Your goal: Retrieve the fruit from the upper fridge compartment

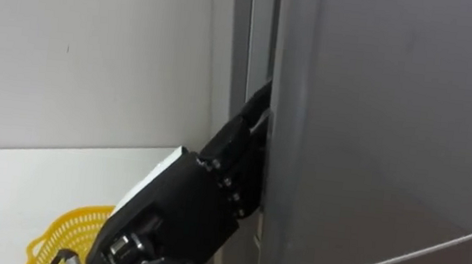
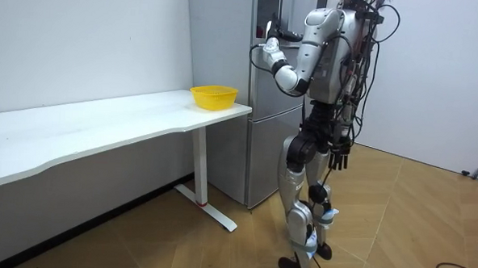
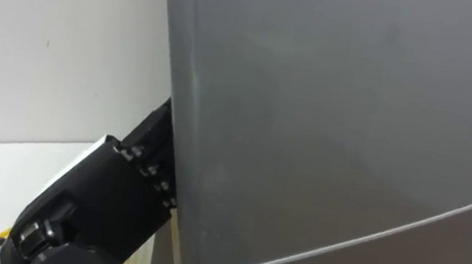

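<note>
Left eye view, left hand at edge of upright upper fridge door, fingers hidden behind, state unclear

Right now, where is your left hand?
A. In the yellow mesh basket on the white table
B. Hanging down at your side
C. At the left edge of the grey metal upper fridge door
C: the left hand reaches up to the left edge of the grey metal upper fridge door, clear of the yellow mesh basket.

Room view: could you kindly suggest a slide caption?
Robot at the fridge, left hand at the edge of the upper door; yellow basket on the table.
</note>
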